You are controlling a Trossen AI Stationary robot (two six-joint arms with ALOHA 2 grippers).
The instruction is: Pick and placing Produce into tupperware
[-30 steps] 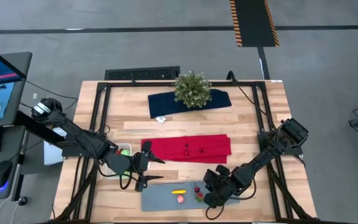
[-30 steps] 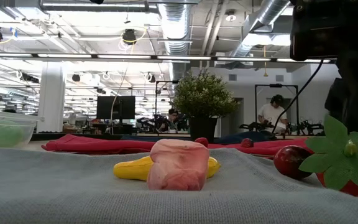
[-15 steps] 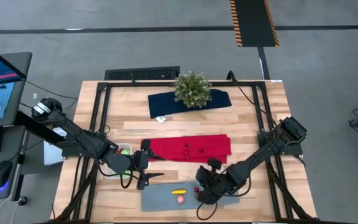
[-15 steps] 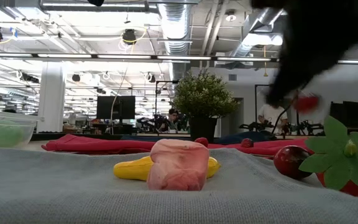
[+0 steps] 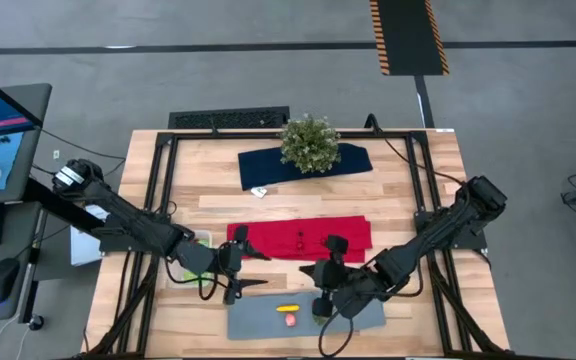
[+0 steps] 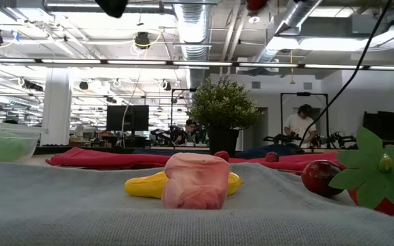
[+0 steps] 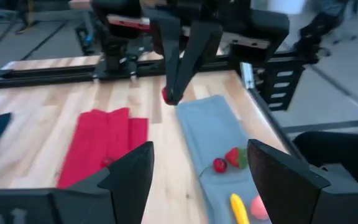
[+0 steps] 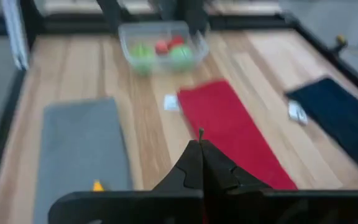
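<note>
Hanging above the grey mat (image 5: 268, 322), the right end effector (image 7: 168, 93) is pinched tight on a small red piece of produce (image 7: 166, 95). The tupperware (image 8: 162, 45) lies straight ahead of it across the counter (image 5: 408, 160), well apart, its long side square to the approach. The left end effector (image 5: 236, 271), spread wide and carrying nothing, sits just beside that tupperware and far nearer to it, so I'd expect a long carry for the right arm.

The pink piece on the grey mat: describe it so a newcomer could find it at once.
Find the flat grey mat at the table's near edge, between the two arms. The pink piece sits near its middle, right beside the yellow one. It is pale pink and lumpy; the strawberry and red ball lie apart.
</note>
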